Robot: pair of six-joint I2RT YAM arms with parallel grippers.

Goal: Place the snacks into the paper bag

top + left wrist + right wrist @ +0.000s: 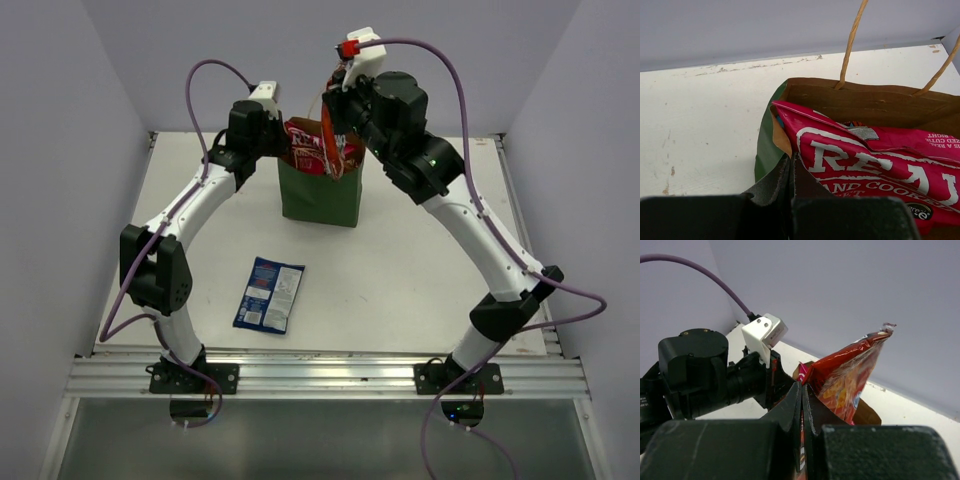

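The dark green paper bag (320,197) stands upright at the back middle of the table. The pink "REAL" crisp bag (875,170) sticks out of its mouth and also shows in the top view (303,143). My left gripper (790,159) is shut on the bag's left rim (781,136). My right gripper (803,386) is shut on the orange-red packet (852,372) and holds it upright over the bag's mouth (335,140). The small blue packet (270,293) lies flat on the table in front of the bag. I cannot make out whether the orange-red packet is the red candy bag.
The bag's tan loop handles (851,45) stand up at its far wall. The left arm's wrist (715,375) is close beside my right gripper. Purple walls enclose the white table (420,270) at the back and sides.
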